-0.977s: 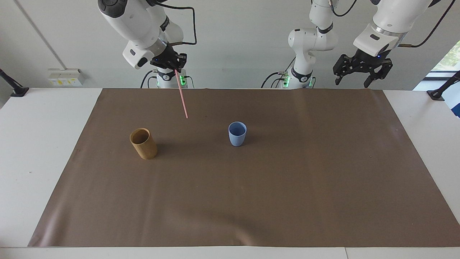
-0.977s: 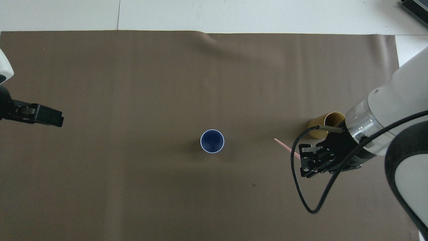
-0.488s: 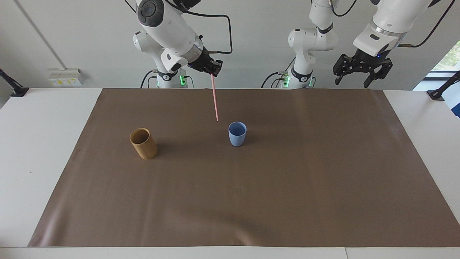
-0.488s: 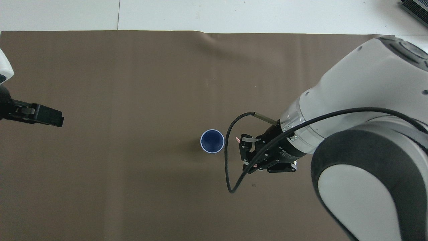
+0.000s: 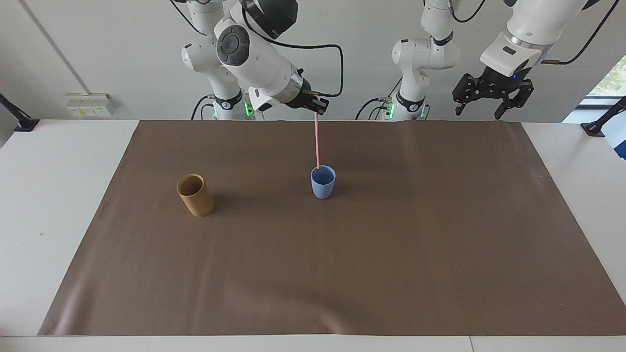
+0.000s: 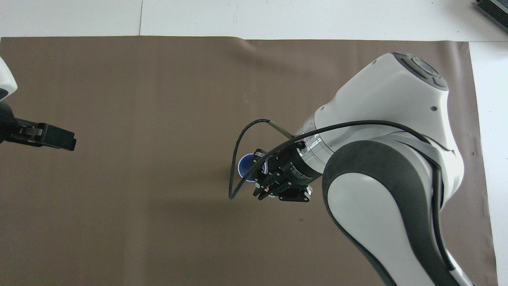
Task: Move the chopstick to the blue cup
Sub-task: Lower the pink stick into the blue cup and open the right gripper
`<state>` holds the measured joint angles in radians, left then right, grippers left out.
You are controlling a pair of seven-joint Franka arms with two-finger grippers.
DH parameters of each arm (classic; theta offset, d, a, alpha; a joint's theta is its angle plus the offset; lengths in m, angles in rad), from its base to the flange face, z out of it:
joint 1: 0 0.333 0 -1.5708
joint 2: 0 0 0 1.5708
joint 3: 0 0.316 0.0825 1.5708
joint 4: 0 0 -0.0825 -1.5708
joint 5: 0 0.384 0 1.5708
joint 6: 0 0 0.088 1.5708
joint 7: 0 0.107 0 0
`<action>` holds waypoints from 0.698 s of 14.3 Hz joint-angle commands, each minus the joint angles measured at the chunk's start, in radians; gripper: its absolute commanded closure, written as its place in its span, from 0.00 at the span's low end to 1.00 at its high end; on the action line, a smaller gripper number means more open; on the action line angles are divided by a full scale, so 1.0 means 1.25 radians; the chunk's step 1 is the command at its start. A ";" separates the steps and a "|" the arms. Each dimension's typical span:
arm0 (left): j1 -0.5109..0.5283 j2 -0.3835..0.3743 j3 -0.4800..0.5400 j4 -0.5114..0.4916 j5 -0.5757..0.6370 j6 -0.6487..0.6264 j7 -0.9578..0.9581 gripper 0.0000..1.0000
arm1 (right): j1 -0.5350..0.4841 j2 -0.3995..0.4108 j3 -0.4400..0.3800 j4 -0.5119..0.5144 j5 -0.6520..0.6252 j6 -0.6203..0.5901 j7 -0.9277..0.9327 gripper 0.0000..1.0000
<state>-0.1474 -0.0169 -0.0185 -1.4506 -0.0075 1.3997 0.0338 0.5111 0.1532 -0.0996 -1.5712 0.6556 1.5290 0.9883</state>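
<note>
Right tool (image 5: pixel 317 108) clamping top of chopstick (image 5: pixel 317 139) – hanging upright, tip at blue cup (image 5: pixel 323 185) rim, left tool (image 5: pixel 490 98) waiting w/ fingers spread over bench edge.

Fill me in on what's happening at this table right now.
The right end effector is shut on the top of the chopstick, which hangs almost upright with its lower tip at the rim of the blue cup, not yet released. The tan cup stands empty toward the right arm's end of the table. The left end effector waits open in the air at its own end, holding nothing.
</note>
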 commanded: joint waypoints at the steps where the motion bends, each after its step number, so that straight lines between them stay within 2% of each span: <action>1: 0.009 -0.016 -0.006 -0.014 -0.009 -0.006 0.007 0.00 | -0.006 0.014 0.001 -0.027 0.037 0.031 0.023 1.00; 6: 0.009 -0.016 -0.006 -0.013 -0.009 -0.006 0.009 0.00 | 0.018 0.059 0.001 -0.060 0.068 0.092 0.034 1.00; 10: 0.007 -0.018 -0.006 -0.019 -0.009 -0.004 0.009 0.00 | 0.024 0.061 0.001 -0.111 0.068 0.151 0.034 0.98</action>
<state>-0.1474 -0.0169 -0.0205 -1.4509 -0.0076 1.3997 0.0338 0.5359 0.2444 -0.0979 -1.6606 0.7154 1.6730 1.0117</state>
